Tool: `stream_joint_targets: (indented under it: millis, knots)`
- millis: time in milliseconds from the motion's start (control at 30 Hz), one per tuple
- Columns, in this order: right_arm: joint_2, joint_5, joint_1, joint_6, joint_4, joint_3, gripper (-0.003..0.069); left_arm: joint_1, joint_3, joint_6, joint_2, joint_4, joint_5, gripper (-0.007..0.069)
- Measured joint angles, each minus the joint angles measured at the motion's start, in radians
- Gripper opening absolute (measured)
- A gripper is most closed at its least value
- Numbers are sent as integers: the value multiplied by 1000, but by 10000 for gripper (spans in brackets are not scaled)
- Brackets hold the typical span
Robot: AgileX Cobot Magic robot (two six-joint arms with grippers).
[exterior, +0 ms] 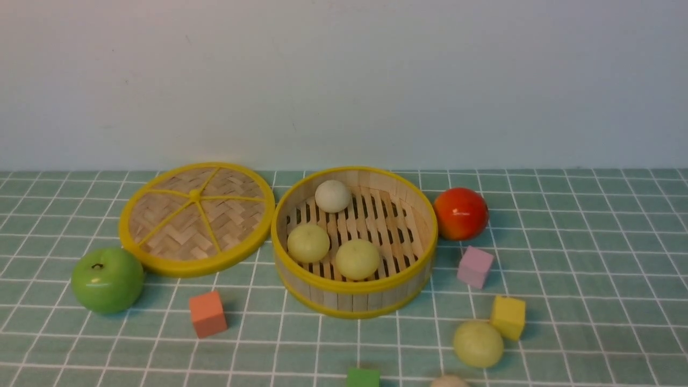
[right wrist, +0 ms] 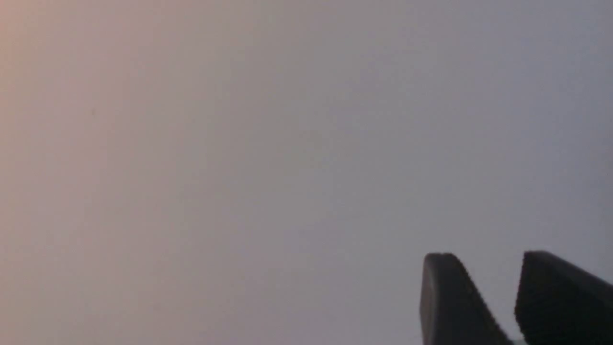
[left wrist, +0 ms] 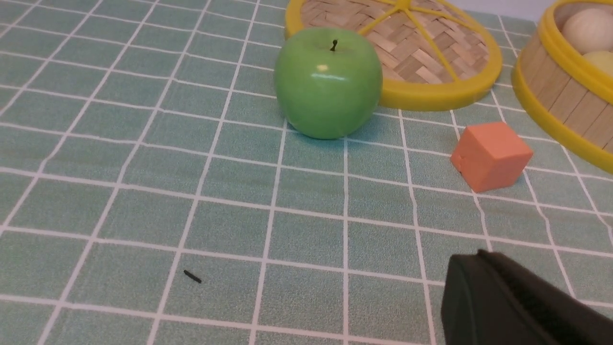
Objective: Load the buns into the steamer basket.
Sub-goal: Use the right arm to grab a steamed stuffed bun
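The steamer basket [exterior: 355, 293] stands mid-table and holds three buns: an off-white one [exterior: 332, 195] at the back and two pale yellow-green ones [exterior: 308, 243] [exterior: 357, 259] nearer the front. Another yellow-green bun [exterior: 478, 344] lies on the cloth at the front right, and an off-white bun [exterior: 449, 381] peeks in at the bottom edge. Neither arm shows in the front view. My left gripper [left wrist: 471, 261] is shut and empty, low over the cloth near the green apple [left wrist: 328, 81]. My right gripper [right wrist: 483, 261] is open, empty, facing a blank grey wall.
The woven lid [exterior: 196, 217] lies left of the basket. A red-orange fruit [exterior: 460, 213] sits to its right. Cubes are scattered about: orange [exterior: 207, 314], pink [exterior: 475, 266], yellow [exterior: 508, 317], green [exterior: 363, 377]. The basket's wall [left wrist: 565, 103] shows in the left wrist view.
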State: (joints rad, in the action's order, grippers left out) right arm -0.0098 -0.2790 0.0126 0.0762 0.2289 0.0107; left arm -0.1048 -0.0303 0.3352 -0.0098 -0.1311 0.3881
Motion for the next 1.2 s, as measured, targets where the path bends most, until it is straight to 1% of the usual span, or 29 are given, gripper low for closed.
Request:
stream_joint_targets:
  millis: [67, 167, 200, 267, 333, 367, 400, 433, 467, 500, 567, 667, 733, 767, 800, 900, 933, 967, 1033, 1067, 1200]
  knots:
    - [1, 56, 0, 33, 26, -60, 239, 0, 0, 0, 0, 0, 0, 1]
    - [68, 175, 0, 41, 30, -217, 239, 0, 0, 0, 0, 0, 0, 4]
    - [76, 186, 0, 41, 30, -240, 239, 0, 0, 0, 0, 0, 0, 4]
    - [218, 337, 0, 42, 30, -390, 239, 0, 0, 0, 0, 0, 0, 4]
    - [350, 474, 0, 42, 30, -490, 239, 0, 0, 0, 0, 0, 0, 4]
    - [419, 541, 0, 42, 29, -524, 239, 0, 0, 0, 0, 0, 0, 4]
    - [447, 567, 0, 42, 29, -545, 239, 0, 0, 0, 0, 0, 0, 4]
    - [557, 656, 0, 42, 28, -586, 239, 0, 0, 0, 0, 0, 0, 4]
    - [557, 656, 0, 42, 28, -590, 239, 0, 0, 0, 0, 0, 0, 4]
    - [661, 712, 0, 33, 28, -614, 239, 0, 0, 0, 0, 0, 0, 4]
    - [779, 744, 0, -10, 37, -628, 239, 0, 0, 0, 0, 0, 0, 6]
    - [924, 757, 19, -113, 106, -635, 239, 0, 0, 0, 0, 0, 0, 10]
    - [1036, 794, 58, -209, 179, -657, 239, 0, 0, 0, 0, 0, 0, 13]
    - [1036, 794, 58, -209, 179, -657, 239, 0, 0, 0, 0, 0, 0, 13]
    - [1139, 848, 105, -279, 219, -699, 239, 0, 0, 0, 0, 0, 0, 15]
    - [1272, 909, 156, -300, 231, -778, 239, 0, 0, 0, 0, 0, 0, 17]
    - [1364, 931, 206, -291, 223, -843, 239, 0, 0, 0, 0, 0, 0, 18]
    - [1418, 939, 236, -266, 200, -882, 239, 0, 0, 0, 0, 0, 0, 19]
    - [1470, 946, 266, -234, 169, -918, 239, 0, 0, 0, 0, 0, 0, 20]
    - [1546, 955, 313, -165, 112, -971, 239, 0, 0, 0, 0, 0, 0, 20]
    - [1696, 992, 406, 20, -75, -1087, 239, 0, 0, 0, 0, 0, 0, 20]
